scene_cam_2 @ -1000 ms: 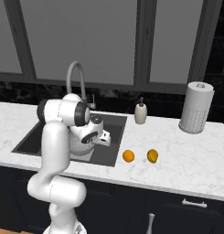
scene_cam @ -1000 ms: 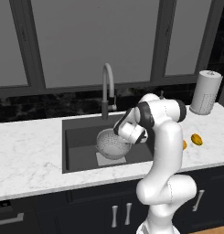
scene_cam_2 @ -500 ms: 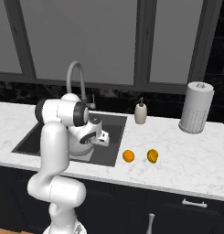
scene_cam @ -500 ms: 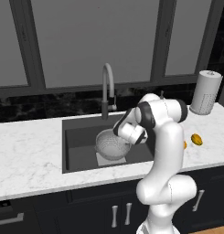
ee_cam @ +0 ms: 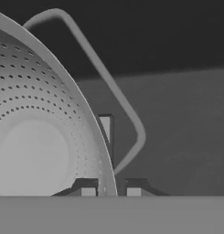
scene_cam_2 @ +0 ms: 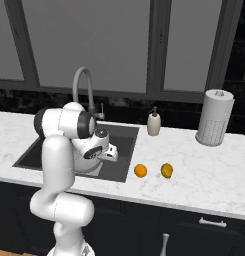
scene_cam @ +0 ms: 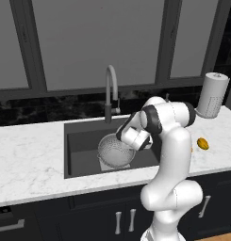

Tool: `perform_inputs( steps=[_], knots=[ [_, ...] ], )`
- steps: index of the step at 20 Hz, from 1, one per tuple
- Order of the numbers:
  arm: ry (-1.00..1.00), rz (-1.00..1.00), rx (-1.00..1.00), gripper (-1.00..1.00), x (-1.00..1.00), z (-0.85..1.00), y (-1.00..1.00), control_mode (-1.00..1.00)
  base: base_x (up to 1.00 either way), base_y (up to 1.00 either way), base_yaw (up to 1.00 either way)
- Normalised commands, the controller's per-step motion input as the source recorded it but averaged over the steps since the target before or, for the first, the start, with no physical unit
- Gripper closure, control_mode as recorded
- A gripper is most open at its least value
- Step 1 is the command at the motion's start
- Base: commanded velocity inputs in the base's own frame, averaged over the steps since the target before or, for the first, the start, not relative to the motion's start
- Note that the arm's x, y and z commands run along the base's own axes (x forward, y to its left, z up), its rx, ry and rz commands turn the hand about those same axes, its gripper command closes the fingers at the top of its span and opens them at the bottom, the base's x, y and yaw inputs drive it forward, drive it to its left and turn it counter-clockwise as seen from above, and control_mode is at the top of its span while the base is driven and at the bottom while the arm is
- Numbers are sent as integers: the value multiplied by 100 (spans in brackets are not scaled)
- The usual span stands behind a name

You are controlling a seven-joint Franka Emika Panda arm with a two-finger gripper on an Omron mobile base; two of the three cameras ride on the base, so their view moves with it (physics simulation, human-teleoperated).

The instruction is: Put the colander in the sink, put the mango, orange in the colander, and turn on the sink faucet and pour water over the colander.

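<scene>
**Gripper clamped on the colander rim, over the sink**

The gripper (ee_cam: 110, 191) has its two finger tips pressed on the rim of the one colander (scene_cam: 115, 150), one tip on the inside of the wall and one on the outside, so the jaws are closed on the thin metal edge. In the hand view the perforated bowl (ee_cam: 35, 137) is on the left side and one wire side handle (ee_cam: 109, 87) loops out past the rim; a second handle I cannot see from here.

In the left base view the colander is tilted, with its open side turned toward the camera, inside the dark sink (scene_cam: 81, 146). Its lower part is above the lighter grey patch on the sink bottom; if it touches the bottom or not, I cannot tell. In the right base view the colander (scene_cam_2: 84, 162) is mostly hidden behind the arm.

There is one sink faucet (scene_cam: 110, 92), a tall gooseneck behind the basin, and its spout curves toward the sink.

On the white marble counter (scene_cam_2: 204, 167), to the right of the sink, lie two fruits close to each other but apart: one orange (scene_cam_2: 140, 170) nearer the sink edge, and one mango (scene_cam_2: 166, 170), yellow-orange, just beside it. One beige soap dispenser (scene_cam_2: 154, 123) stands at the back right corner of the sink. One paper towel roll (scene_cam_2: 212, 118) stands upright farther to the right.
</scene>
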Motion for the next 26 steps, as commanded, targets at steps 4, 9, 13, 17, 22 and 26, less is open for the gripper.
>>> perform_inputs(
  steps=[4, 9, 13, 17, 22, 26],
  knots=[
    [0, 0, 0, 100, 0, 0, 0, -100, 0, 0, 0],
    [0, 0, 0, -100, 0, 0, 0, -100, 0, 0, 0],
    [0, 0, 0, -100, 0, 2, 0, -100, 0, 0, 0],
    [0, 0, 0, -100, 0, 20, 0, -100, 0, 0, 0],
    [0, 0, 0, -100, -4, 50, -1, -100, 0, 0, 0],
    [0, 0, 4, -100, -29, 70, -13, -100, 0, 0, 0]
  ],
)
